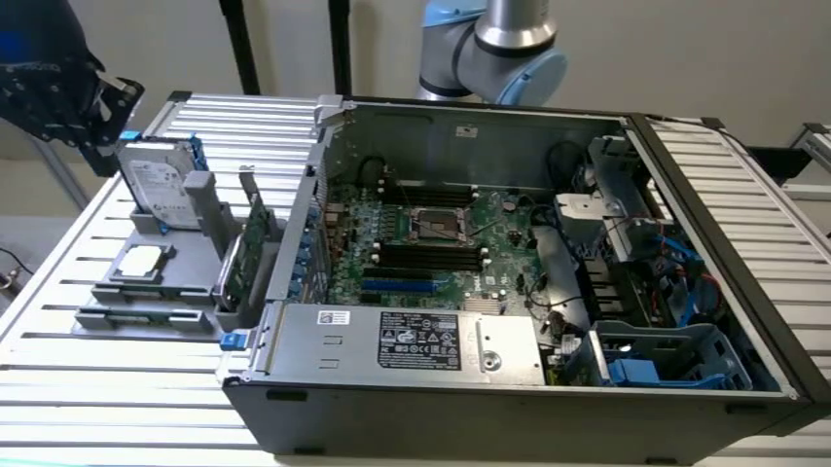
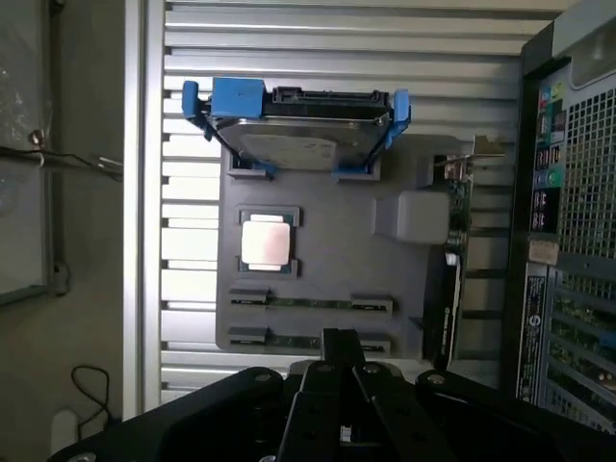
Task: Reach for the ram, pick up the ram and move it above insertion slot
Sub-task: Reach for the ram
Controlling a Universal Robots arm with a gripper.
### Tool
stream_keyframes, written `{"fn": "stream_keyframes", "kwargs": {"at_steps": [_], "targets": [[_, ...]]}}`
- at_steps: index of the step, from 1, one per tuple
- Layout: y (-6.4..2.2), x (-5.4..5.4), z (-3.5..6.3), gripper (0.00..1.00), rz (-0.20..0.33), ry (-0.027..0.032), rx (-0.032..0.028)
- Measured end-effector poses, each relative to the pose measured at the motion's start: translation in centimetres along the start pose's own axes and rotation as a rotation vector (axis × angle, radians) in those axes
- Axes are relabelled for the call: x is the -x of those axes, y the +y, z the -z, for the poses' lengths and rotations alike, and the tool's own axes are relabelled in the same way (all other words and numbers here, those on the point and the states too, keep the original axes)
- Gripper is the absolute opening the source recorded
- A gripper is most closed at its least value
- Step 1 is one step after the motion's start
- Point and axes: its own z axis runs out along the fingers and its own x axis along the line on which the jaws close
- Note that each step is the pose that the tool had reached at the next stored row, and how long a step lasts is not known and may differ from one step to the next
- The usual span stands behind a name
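Two thin green ram sticks stand on edge in a grey holder [image 2: 318, 217]: one ram [image 2: 308, 303] farther out, the other ram [image 2: 289, 340] right by my fingertips. My gripper [image 2: 339, 339] hangs well above them, shut and holding nothing. In the exterior view the gripper [image 1: 81, 117] is high at that view's far left, above the holder [image 1: 169, 263], and the ram [image 1: 146, 314] lies along the holder's near edge. The black insertion slots [image 1: 429, 255] sit on the motherboard inside the open computer case [image 1: 520, 379].
The holder also carries a silver hard drive in blue rails [image 2: 298, 125], a square processor [image 2: 265, 241] and a green expansion card with a metal bracket [image 2: 458, 241]. The case wall [image 2: 568, 241] rises beside the holder. Everything rests on a slatted metal table [image 1: 78, 389].
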Motion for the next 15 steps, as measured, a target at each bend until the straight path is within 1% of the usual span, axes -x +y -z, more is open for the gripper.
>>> {"fn": "stream_keyframes", "kwargs": {"at_steps": [10,11,13,15], "targets": [[-4.51,-0.1,-0.04,0.11,0.000,0.0000,0.0001],[-4.66,-0.1,-0.05,0.11,0.000,-0.0001,0.0000],[-4.67,-0.1,-0.05,0.11,0.001,0.0000,0.0000],[-4.67,-0.1,-0.05,0.11,0.028,0.0014,-0.0001]]}}
